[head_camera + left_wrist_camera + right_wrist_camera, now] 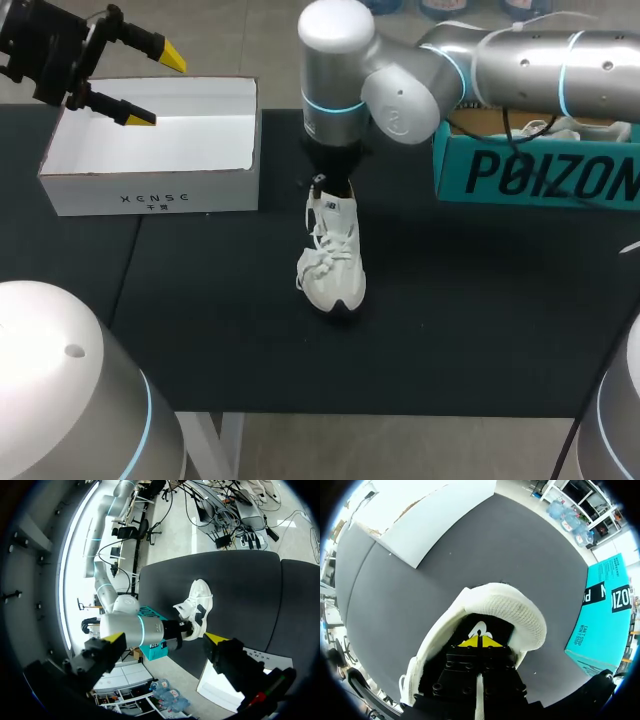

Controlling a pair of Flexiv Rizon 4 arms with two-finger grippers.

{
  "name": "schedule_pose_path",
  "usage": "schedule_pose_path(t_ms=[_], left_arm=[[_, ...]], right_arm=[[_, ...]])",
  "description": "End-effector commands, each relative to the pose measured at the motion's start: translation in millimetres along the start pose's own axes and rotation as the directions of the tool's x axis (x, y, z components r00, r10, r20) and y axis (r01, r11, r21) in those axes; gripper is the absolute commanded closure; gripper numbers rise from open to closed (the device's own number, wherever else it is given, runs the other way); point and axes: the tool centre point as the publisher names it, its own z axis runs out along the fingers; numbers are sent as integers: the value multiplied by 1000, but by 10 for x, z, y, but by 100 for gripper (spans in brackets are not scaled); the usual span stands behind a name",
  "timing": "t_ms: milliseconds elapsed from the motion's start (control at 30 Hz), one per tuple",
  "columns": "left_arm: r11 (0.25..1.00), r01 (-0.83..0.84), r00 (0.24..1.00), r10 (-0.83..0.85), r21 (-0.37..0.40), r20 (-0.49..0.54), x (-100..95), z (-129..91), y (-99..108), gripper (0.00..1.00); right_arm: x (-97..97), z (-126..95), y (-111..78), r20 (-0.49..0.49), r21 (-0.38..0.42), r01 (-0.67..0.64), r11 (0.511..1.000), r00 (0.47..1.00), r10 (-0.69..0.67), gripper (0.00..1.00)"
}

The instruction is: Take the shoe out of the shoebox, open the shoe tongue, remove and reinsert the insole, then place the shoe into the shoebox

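Note:
A white sneaker [332, 265] stands on the black table at the middle, toe toward the front edge. My right gripper [325, 186] comes down into its heel opening from behind. In the right wrist view the right gripper [479, 641] has its yellow tips pressed together, shut, inside the padded collar of the sneaker [512, 607], right at the black insole [481, 628]. Whether the insole is pinched is hidden. My left gripper [158, 88] hangs open and empty above the open white shoebox [150, 195] at the back left. In the left wrist view the left gripper [165, 639] looks toward the sneaker [197, 605].
A teal box [540, 175] sits at the back right, close behind my right arm, with white shoes inside. The shoebox [435, 515] lies beyond the sneaker's heel in the right wrist view. Black tabletop spreads around the sneaker.

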Motion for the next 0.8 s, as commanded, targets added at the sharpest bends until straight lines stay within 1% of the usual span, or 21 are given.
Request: schedule_pose_path(t_ms=[33,100,167,267,300,400,467,567,667,700,733,800], left_arm=[[1000,0,1000,0,0,-3,-3,1,4,0],[1000,0,1000,0,0,-3,-3,1,4,0],[1000,0,1000,0,0,-3,-3,1,4,0],[1000,0,1000,0,0,-3,-3,1,4,0],[1000,0,1000,0,0,-3,-3,1,4,0],[1000,0,1000,0,0,-3,-3,1,4,0],[1000,0,1000,0,0,-3,-3,1,4,0],[1000,0,1000,0,0,-3,-3,1,4,0],[1000,0,1000,0,0,-3,-3,1,4,0],[1000,0,1000,0,0,-3,-3,1,4,0],[1000,0,1000,0,0,-3,-3,1,4,0],[1000,0,1000,0,0,-3,-3,1,4,0]], right_arm=[[34,138,39,-15,15,6,1000,1000,-6,100],[57,179,31,-25,24,9,1000,1000,-8,100],[76,153,26,-27,24,11,1000,1000,-11,100],[67,28,18,-27,21,-2,1000,1000,2,100],[54,-43,9,-21,38,-32,999,999,32,100],[29,-201,12,-20,45,-88,995,996,89,100],[16,-263,18,-25,60,-132,989,991,134,100],[6,-326,13,-61,97,-216,971,973,223,100],[62,-376,9,-90,111,-264,958,957,275,100],[91,-390,14,-106,116,-264,958,955,276,100],[128,-409,26,-153,107,-268,957,947,283,100],[128,-409,26,-153,107,-268,957,947,283,100]])
